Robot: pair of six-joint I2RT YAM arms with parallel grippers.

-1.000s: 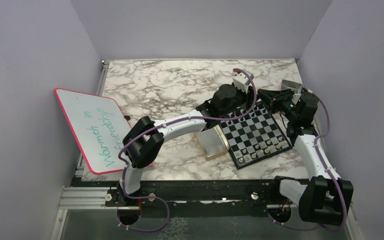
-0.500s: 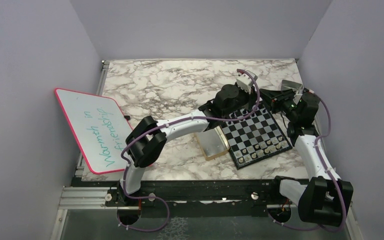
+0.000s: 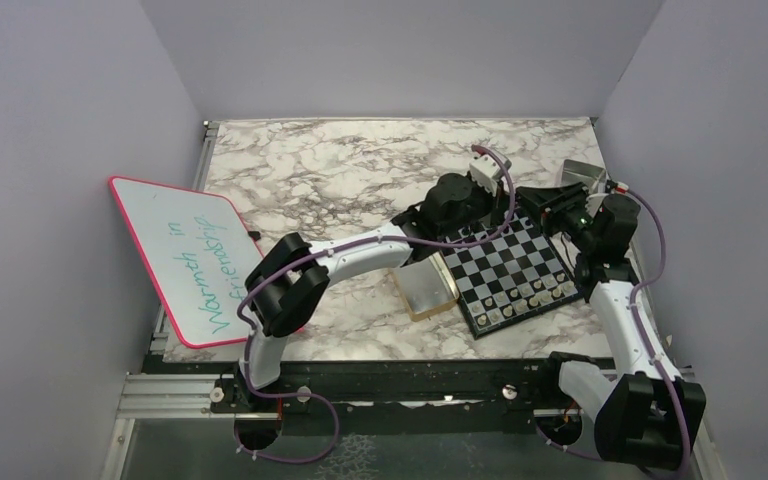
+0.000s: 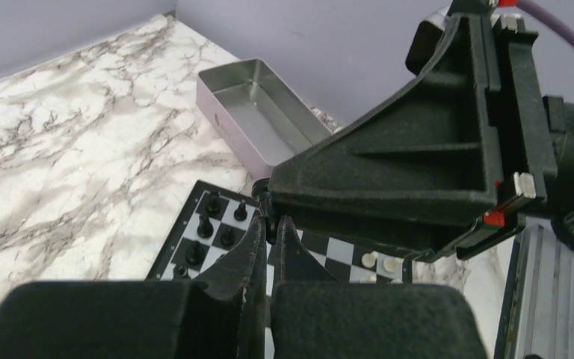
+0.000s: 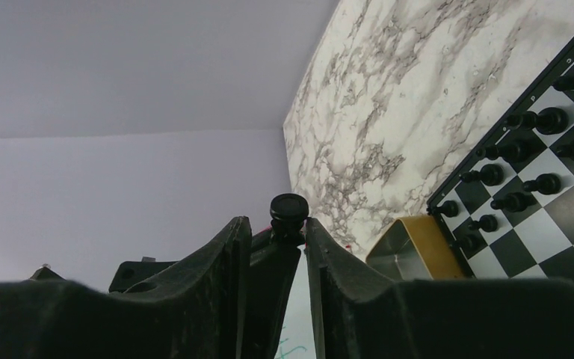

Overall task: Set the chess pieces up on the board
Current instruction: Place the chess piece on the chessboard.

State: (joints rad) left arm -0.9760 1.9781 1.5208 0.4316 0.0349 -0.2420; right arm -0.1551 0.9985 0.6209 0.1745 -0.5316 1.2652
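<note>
Chessman (image 5: 289, 209), tiny and black, pinched between left fingers (image 4: 250, 254), right fingers (image 5: 232, 258) slightly parted around it

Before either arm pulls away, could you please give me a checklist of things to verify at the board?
1. The left gripper is shut: ok.
2. A black chess piece stands between the fingers of the right gripper: ok.
3. The left gripper actually pinches that piece: cannot tell.
4. The right gripper has let go of it: cannot tell.
5. The board lies flat with free squares in its middle: ok.
</note>
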